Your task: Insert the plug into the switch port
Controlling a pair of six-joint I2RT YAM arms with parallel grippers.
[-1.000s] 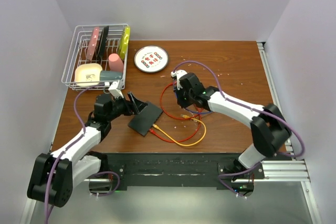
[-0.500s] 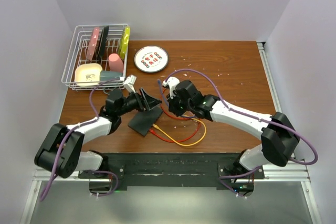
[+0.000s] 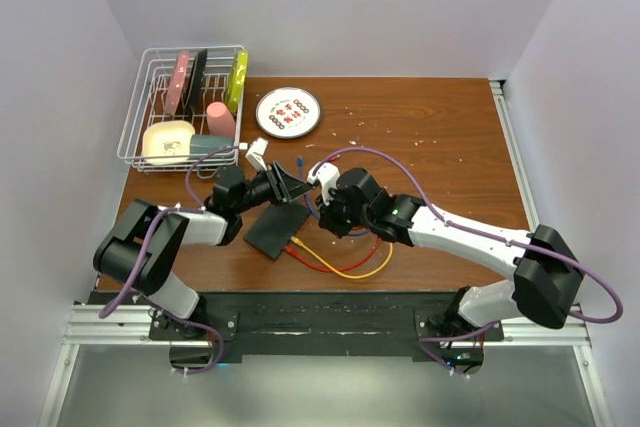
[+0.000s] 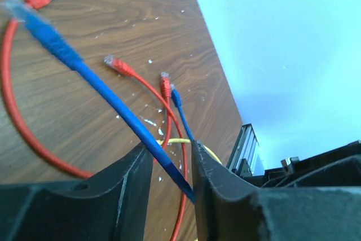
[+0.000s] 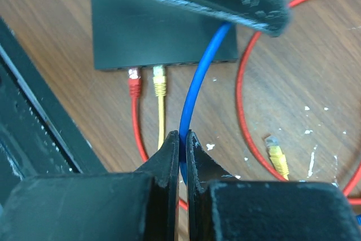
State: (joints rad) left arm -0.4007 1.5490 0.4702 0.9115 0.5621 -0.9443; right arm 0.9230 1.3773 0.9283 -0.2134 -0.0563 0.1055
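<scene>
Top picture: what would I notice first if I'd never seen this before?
Mid-table, a thin blue network cable is pinched in the right fingers and runs between the left fingers, just over a flat matte-black rectangular switch. A red cable and a yellow cable are plugged into one edge.

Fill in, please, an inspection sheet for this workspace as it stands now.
Surface: wooden table, scattered white crumbs.
Job's things: black switch flat on the table; blue plug unplugged, sticking out past the left hand.
Clutter: patterned plate and loaded dish rack at the far side.
Hands: right hand shut on the blue cable; left hand open around the same cable.
Cables: red cable and yellow cable plugged into the switch.
Surroundings: pale walls on three sides.
</scene>
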